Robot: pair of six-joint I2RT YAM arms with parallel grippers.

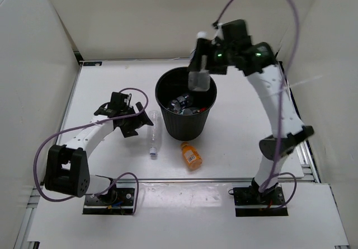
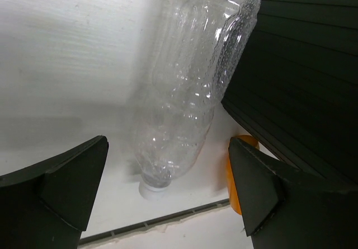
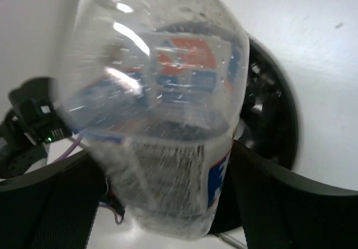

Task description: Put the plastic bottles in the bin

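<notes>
The black bin (image 1: 168,95) stands mid-table with bottles (image 1: 183,102) inside it. My right gripper (image 1: 202,64) is opening around a clear bottle (image 1: 200,81) with a blue and red label above the bin's far rim. In the right wrist view that bottle (image 3: 168,120) fills the frame between the fingers (image 3: 279,198), with the bin (image 3: 271,120) below. A clear bottle (image 1: 154,134) lies left of the bin. My left gripper (image 1: 137,121) is open just beside it. In the left wrist view this bottle (image 2: 190,92) lies between the open fingers (image 2: 72,182). An orange bottle (image 1: 191,155) lies in front of the bin.
In the left wrist view the bin's ribbed wall (image 2: 302,81) stands close on the right, with the orange bottle (image 2: 234,176) at its foot. White walls enclose the table on three sides. A grey rail runs near the orange bottle.
</notes>
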